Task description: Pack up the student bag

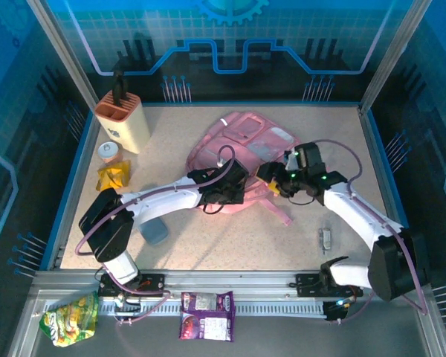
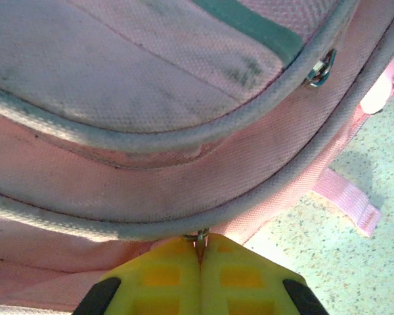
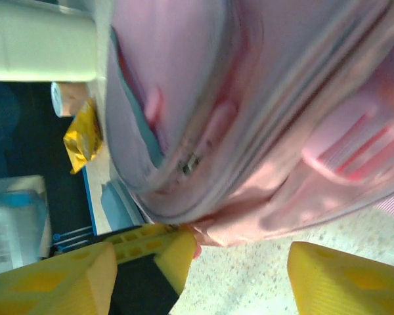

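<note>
**Item 1.** Large soft pink fabric student bag, grey piping, pale translucent pocket panel. Lies flat on the speckled beige worktop, centre towards the rear, with a pink strap trailing off its near right corner.

**Item 2.** Small metal zip pull on the bag's near edge.

**Item 3.** Left gripper, yellow fingers. Clenched, pinching the zip pull at its tips.

**Item 4.** Right gripper, yellow fingers. Released and standing wide at the bag's near right edge, with nothing held in the gap.

**Item 5.** Beige slotted holder with a black handle upright in it, rear left corner.

**Item 6.** Small round white-and-orange container, just in front of the holder.

**Item 7.** Crumpled yellow packet, beside the container.

**Item 8.** Grey-blue block, near the left arm.

**Item 9.** Small metallic object, right side; too small to tell its kind.

**Item 10.** Green snack bag and purple packet, on the front ledge.
</note>
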You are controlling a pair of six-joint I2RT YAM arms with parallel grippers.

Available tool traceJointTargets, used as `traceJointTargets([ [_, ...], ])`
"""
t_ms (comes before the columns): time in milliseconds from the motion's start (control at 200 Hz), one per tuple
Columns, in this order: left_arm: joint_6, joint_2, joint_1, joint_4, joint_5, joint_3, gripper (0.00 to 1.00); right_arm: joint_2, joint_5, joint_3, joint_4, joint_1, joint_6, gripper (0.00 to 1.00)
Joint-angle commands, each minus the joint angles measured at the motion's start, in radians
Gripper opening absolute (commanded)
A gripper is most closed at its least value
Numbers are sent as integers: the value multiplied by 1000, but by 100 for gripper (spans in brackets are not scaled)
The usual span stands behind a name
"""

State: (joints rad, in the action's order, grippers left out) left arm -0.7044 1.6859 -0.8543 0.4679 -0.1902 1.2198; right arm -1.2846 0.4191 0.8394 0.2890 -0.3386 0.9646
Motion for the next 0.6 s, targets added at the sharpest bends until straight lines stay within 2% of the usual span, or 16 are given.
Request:
traceJointTargets([
  [0,-26,-9,-13,-29,-5,28,0,-23,-50,-19,-97,-54,102,66],
  [125,-27,-19,-13,-50,2,10,0,-48,-123,-64,-182,-103,187,60],
  [230,-21,-11,-12,-48,5,13,0,-105,-138,-63,-244,-119,220,49],
  [345,-10,-3,-13,-34,0,18,0,-154,-190,-46,-269,-119,194,30],
  [415,-1,6,-12,-7,-25,20,0,-166,-231,-42,-281,-117,163,21],
  [495,5,16,-11,10,-54,16,0,-177,-225,-32,-273,-106,144,9],
  [590,16,40,-11,7,-63,19,0,-171,-218,-40,-282,-108,145,2],
])
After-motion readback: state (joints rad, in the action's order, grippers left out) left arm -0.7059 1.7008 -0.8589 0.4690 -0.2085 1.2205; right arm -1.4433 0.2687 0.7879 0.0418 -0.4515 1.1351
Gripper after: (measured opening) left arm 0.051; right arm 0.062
